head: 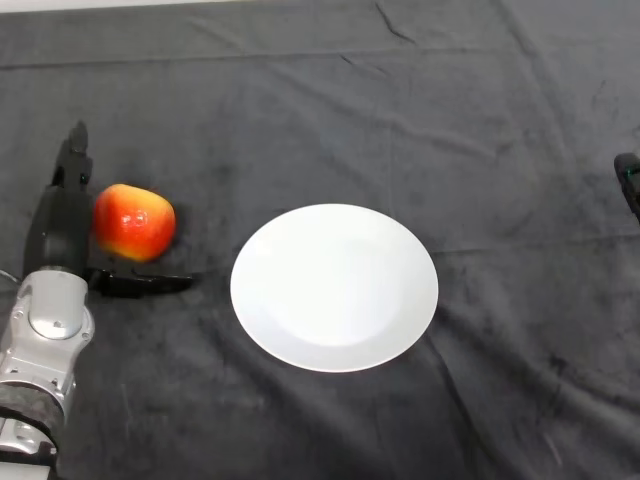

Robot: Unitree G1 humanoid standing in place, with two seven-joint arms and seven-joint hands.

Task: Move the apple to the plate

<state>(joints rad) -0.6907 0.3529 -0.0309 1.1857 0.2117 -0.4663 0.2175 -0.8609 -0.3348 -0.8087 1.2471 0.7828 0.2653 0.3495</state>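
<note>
A red and yellow apple (134, 221) rests on the dark cloth at the left of the head view. My left hand (62, 228) lies against its left side, palm toward the fruit. Its fingers (73, 160) reach straight up past the apple's far left, and the thumb (140, 283) stretches along the cloth just below the apple. The hand is open, cupping the apple without curling round it. A round white plate (334, 286) lies empty in the middle, a short gap to the right of the apple.
The dark cloth (400, 110) is creased, with folds running across the far side and beside the plate. A small dark object (629, 180) pokes in at the right edge.
</note>
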